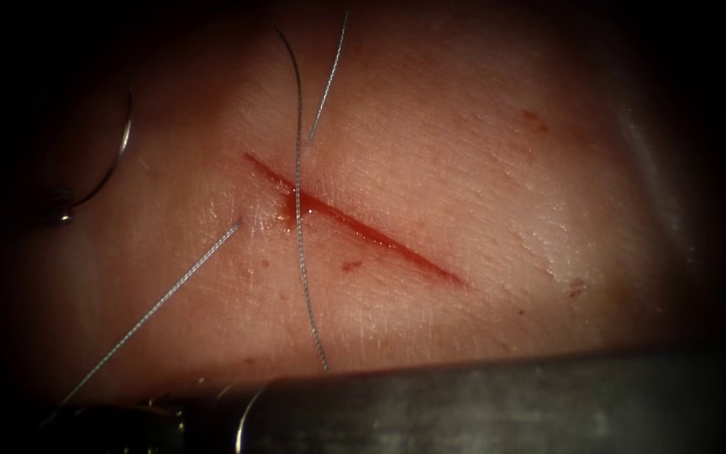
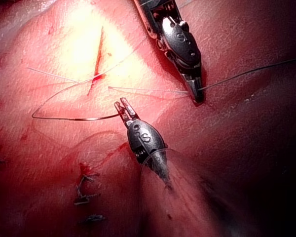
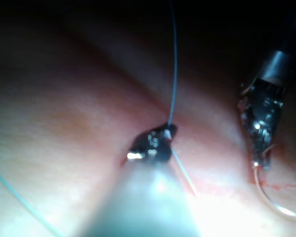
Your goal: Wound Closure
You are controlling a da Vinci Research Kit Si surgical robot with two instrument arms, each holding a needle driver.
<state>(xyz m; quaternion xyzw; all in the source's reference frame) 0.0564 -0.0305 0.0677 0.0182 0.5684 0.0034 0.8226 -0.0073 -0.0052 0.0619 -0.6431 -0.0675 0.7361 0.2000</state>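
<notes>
Left of the cut, your left tool grips the needle near its end.
Your right tool clamps the thread, the needle lying outside the tissue.

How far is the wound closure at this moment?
Done: thin grey thread crosses the red cut once. In hand: left tool holds the curved steel needle near one end, outside the pink tissue; right tool holds thread. Left: no knot visible; cut open.

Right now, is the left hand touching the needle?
Touching. In the left wrist view the left hand has its jaws closed on one end of the curved needle, which lies outside the tissue.
</notes>
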